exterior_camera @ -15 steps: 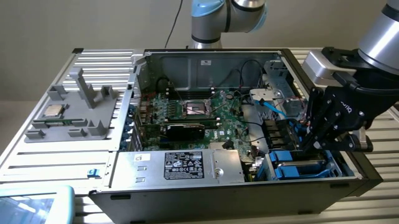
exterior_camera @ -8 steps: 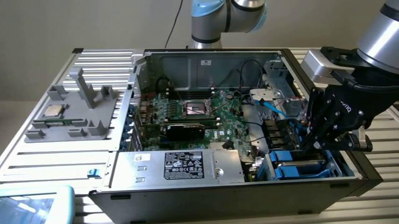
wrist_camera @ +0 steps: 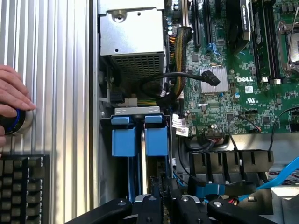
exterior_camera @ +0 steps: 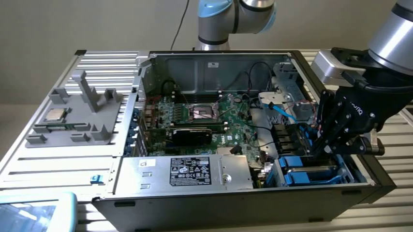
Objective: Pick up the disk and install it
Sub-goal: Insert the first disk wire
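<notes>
Closest to us, the gripper (wrist_camera: 164, 199) reaches down into the drive bay (exterior_camera: 335, 166) at the near corner of an open computer case (exterior_camera: 226, 208), on the exterior view's right. Its jaws stand almost closed, and we judge them to be pinching the disk (wrist_camera: 155, 140) by its thin edge. The disk stands on edge in the bay, and its blue end tab sits just beside a second blue carrier (wrist_camera: 124, 137).

We take the step in hand to be seating the disk. To do it well, we would keep the carrier square to the bay's guides and press straight along the slot without twisting. We would stop once its tab sits level with the neighbouring tab. A blue cable (wrist_camera: 280, 175) and black leads lie close by, so the gripper should keep clear of them.

Farther off lie the silver power-supply box (exterior_camera: 187, 171) and the green motherboard (exterior_camera: 206, 116). Outside the case, a person's hand (wrist_camera: 11, 93) rests on the slatted desk (exterior_camera: 38, 159) near a keyboard (wrist_camera: 21, 186).
</notes>
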You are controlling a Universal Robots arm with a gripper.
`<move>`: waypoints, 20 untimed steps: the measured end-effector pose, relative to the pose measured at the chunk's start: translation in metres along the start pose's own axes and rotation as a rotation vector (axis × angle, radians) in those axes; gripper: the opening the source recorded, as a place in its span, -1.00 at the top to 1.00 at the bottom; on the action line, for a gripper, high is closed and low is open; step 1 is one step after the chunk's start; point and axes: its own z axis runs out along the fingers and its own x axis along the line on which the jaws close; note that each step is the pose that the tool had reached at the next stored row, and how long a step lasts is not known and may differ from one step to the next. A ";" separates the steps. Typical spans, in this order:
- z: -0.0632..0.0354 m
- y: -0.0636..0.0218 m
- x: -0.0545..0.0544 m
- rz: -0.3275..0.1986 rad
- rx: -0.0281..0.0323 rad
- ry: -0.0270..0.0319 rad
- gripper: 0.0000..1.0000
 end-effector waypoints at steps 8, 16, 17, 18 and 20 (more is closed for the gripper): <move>0.0027 -0.0008 0.000 0.008 -0.0004 -0.0007 0.67; 0.0047 -0.0009 0.000 0.024 -0.0012 -0.0024 0.67; 0.0048 -0.0010 0.000 0.026 -0.0013 -0.0027 0.67; 0.0050 -0.0010 0.000 0.028 -0.0014 -0.0031 0.67; 0.0054 -0.0010 -0.001 0.032 -0.0017 -0.0036 0.67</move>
